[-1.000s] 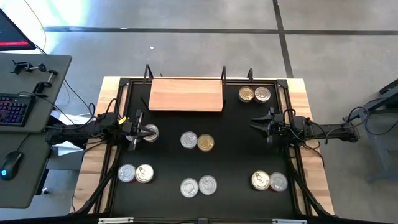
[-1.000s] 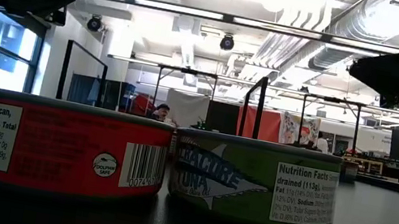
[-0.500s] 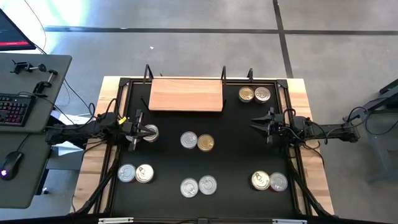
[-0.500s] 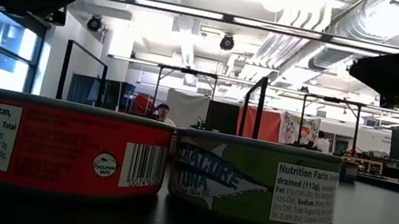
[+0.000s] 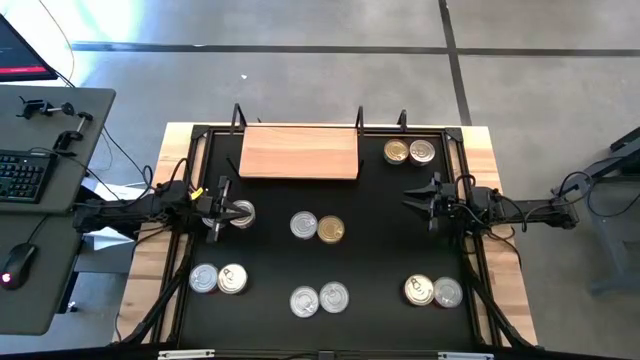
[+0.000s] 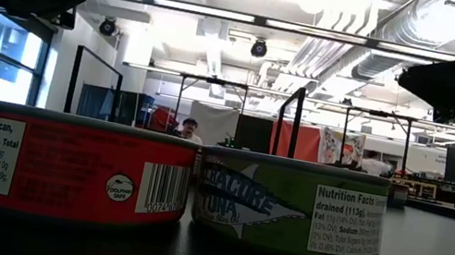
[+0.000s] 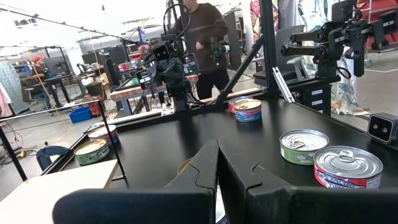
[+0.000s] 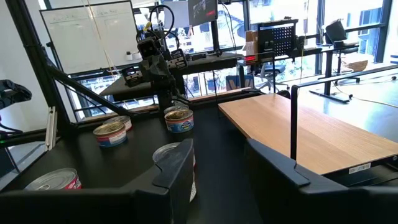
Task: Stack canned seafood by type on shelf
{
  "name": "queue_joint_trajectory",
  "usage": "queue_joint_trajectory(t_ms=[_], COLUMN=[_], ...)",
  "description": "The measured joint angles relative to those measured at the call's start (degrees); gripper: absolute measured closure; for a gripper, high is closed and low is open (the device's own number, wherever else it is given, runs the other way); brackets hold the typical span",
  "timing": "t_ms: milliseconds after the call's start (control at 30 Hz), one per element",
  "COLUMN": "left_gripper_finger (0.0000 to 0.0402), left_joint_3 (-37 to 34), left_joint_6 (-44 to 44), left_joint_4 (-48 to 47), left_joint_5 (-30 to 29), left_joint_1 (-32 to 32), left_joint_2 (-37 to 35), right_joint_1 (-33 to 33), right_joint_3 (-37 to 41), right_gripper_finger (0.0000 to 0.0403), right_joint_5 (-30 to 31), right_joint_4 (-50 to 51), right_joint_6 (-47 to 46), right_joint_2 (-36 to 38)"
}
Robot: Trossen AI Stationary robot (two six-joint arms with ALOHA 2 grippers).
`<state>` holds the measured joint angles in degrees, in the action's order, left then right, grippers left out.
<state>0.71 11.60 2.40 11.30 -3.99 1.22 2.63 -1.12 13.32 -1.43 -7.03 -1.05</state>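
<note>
The high camera looked straight down over the whole large black mat (image 5: 380, 250). The low camera sat at mat level, close behind a red-labelled round tin (image 6: 78, 167) touching a green-labelled one (image 6: 291, 204), facing the room. Each wrist camera looked across the mat toward the opposite arm.

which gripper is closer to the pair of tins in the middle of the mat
Left. The left gripper sits over a tin just beside the centre pair, toward the mat's left side. The right gripper is farther off, near the right edge.
</note>
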Motion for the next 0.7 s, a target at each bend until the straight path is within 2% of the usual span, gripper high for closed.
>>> queue_joint_trajectory(t_ms=[567,700], left_gripper_finger=[0.0401,0.0402], left_joint_3=[0.00,0.00], left_joint_6=[0.00,-0.02], left_joint_4=[0.00,0.01], left_joint_5=[-0.01,0.01], left_joint_1=[0.01,0.02], left_joint_2=[0.00,-0.01], right_joint_1=[0.01,-0.12], right_joint_3=[-0.01,0.01], right_gripper_finger=[0.0266,0.0266], right_joint_5=[0.02,3.29], right_joint_4=[-0.02,-1.25], right_joint_6=[0.02,3.91], right_joint_2=[0.01,-0.01])
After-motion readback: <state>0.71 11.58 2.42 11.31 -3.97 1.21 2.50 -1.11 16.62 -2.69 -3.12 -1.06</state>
